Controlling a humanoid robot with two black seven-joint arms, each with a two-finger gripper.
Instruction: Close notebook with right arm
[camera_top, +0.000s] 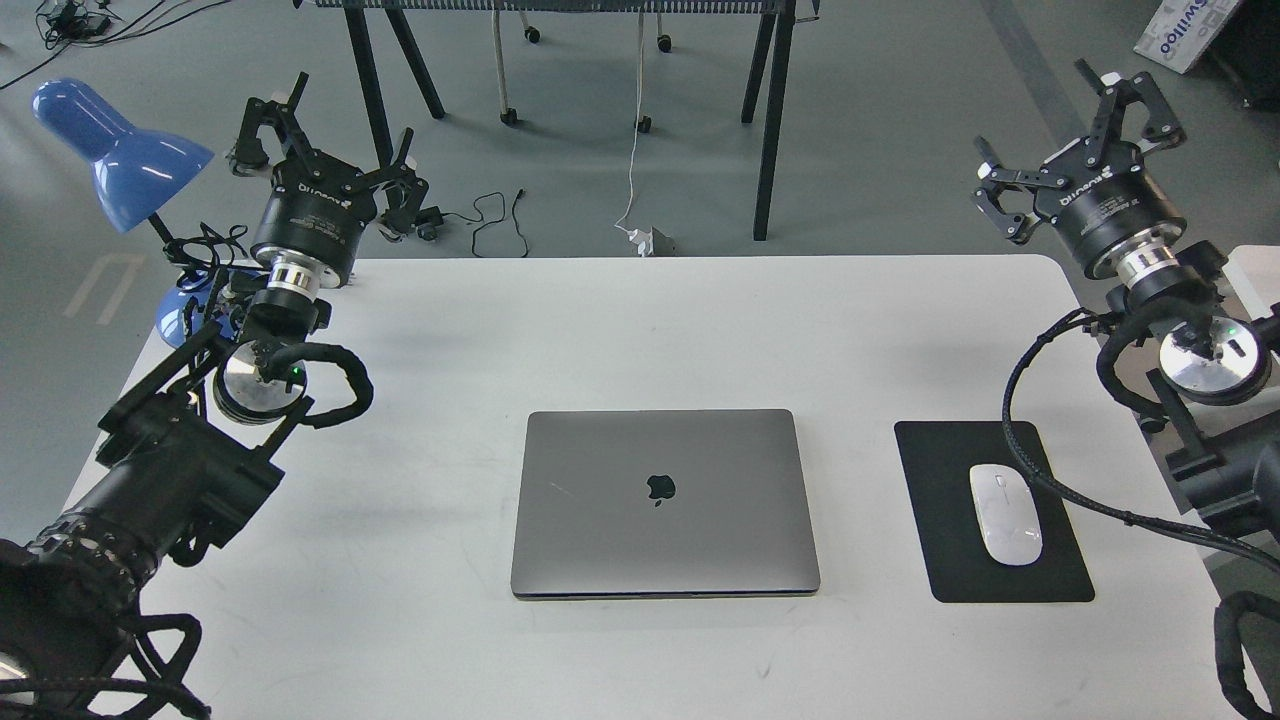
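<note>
The notebook (665, 503) lies flat and shut in the middle of the desk (450, 330), long side running left to right. It looks done. Farther back, the right claw (1075, 140) hangs open and empty, well off to the notebook's right.

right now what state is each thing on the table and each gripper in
notebook: lid shut flat, logo up, nothing touching it
right gripper: open, empty, raised off to the right of the table
left gripper: open, empty, raised by the lamp
white mouse: lying on the black mouse pad, untouched
blue desk lamp: upright at the far left corner; on or off cannot be told
</note>
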